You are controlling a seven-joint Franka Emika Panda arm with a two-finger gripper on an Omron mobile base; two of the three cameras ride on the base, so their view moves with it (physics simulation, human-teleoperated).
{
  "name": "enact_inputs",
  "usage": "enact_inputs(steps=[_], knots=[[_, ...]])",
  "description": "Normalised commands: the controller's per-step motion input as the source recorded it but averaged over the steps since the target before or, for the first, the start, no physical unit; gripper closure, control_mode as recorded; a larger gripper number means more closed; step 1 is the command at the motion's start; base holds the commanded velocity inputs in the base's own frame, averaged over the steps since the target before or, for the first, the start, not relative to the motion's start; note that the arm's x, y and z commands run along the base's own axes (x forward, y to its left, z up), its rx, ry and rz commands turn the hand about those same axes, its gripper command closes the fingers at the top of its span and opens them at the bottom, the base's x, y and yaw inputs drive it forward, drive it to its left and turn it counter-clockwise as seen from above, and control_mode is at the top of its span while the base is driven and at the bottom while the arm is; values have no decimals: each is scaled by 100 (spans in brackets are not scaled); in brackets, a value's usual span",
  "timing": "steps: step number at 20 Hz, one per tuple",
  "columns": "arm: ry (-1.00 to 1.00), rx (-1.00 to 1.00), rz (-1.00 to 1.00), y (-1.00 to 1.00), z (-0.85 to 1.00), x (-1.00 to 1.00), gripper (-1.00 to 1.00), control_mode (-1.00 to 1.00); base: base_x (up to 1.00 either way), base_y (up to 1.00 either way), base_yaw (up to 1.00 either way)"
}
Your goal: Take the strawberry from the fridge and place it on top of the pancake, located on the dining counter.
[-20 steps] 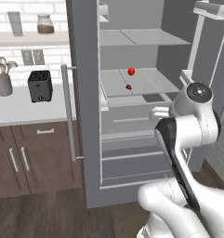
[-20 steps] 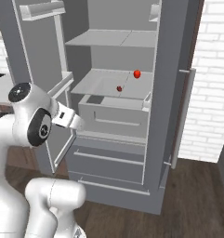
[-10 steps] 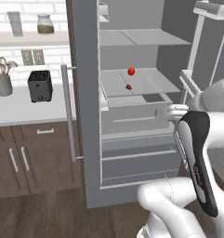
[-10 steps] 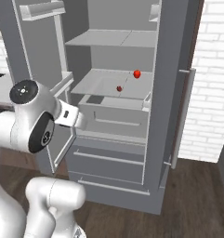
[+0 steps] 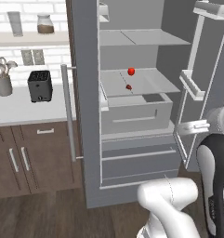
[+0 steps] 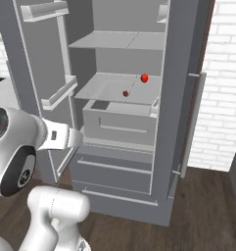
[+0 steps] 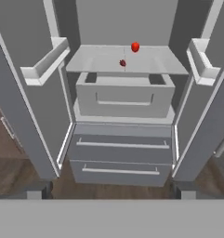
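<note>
Hand view looks into the open fridge [image 7: 125,153], where the strawberry [image 7: 135,47] sits on the middle shelf [image 7: 99,62]. Likely light, soft and easily bruised, it wants a gentle pinch across its widest part. The hand [image 7: 111,191] is spread wide, empty.

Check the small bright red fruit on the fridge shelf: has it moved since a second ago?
No. The small bright red fruit sits at the same spot on the pale fridge shelf, behind the darker small fruit.
</note>
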Motion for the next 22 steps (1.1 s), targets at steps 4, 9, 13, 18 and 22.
enact_inputs(steps=[4, 9, 13, 18, 22], knots=[[0, 0, 0, 0, 0, -43, -100, -100, 0, 0, 0], [0, 0, 0, -3, -1, -33, -100, 100, -3, 0, 0], [0, 0, 0, 0, 0, 0, -100, 100, 37, 0, 0], [0, 0, 0, 0, 0, 0, -100, 100, 99, -11, 0], [0, 0, 0, 0, 0, 0, -100, 100, 100, -6, 0]])
